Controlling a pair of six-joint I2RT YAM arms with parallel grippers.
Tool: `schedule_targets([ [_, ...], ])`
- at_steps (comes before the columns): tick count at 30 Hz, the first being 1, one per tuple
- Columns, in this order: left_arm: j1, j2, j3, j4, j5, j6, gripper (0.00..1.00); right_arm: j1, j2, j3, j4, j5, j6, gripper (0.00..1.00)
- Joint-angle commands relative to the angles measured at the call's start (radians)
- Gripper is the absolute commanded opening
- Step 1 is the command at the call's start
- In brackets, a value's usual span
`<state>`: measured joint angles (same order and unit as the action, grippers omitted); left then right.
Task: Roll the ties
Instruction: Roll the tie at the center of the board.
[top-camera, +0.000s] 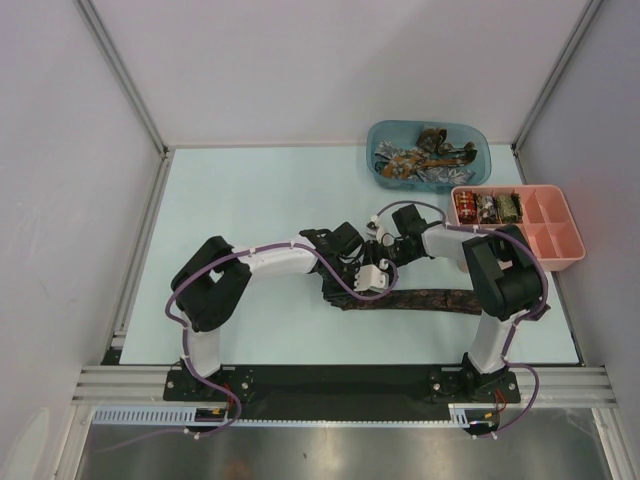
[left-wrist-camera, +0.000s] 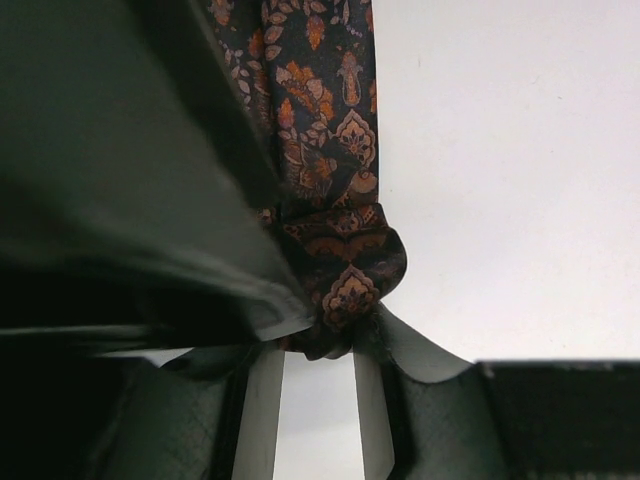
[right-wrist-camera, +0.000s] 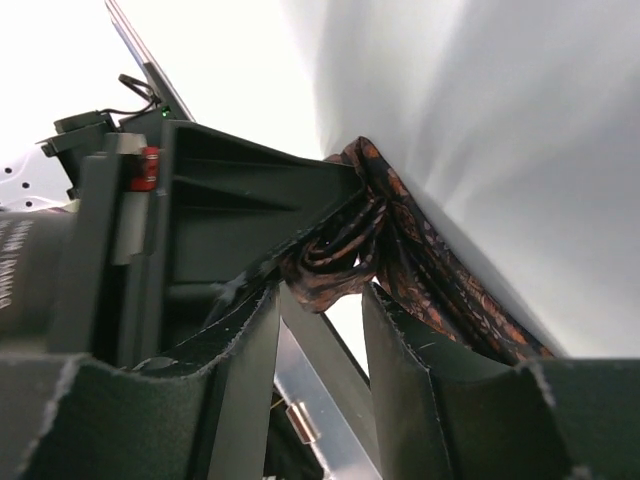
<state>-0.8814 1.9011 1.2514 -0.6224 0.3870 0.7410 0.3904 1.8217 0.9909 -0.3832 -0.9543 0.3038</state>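
Observation:
A dark brown tie (top-camera: 430, 300) with an orange pattern lies flat across the near table, and its left end is rolled up. My left gripper (top-camera: 352, 268) and right gripper (top-camera: 378, 262) meet over that end. In the left wrist view the roll (left-wrist-camera: 345, 270) sits pinched at the tips of my left gripper (left-wrist-camera: 320, 345), and the flat tie runs away upward. In the right wrist view the roll's spiral end (right-wrist-camera: 335, 255) sits between the tips of my right gripper (right-wrist-camera: 322, 295), with a gap between the fabric and the right-hand pad.
A blue tub (top-camera: 478, 140) at the back right holds several loose ties. A pink compartment tray (top-camera: 560, 225) to its right front holds rolled ties in its back row. White walls and metal rails enclose the table.

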Motion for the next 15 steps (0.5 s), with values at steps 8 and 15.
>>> schedule_targets([
  [8, 0.002, 0.058, -0.024, -0.005, -0.017, 0.000, 0.42, 0.035, 0.060, 0.005, -0.012, 0.026, -0.046, 0.09],
  [15, 0.068, -0.114, -0.107, 0.125, 0.108, -0.077, 0.68, -0.002, 0.083, 0.015, -0.112, 0.181, -0.127, 0.00],
])
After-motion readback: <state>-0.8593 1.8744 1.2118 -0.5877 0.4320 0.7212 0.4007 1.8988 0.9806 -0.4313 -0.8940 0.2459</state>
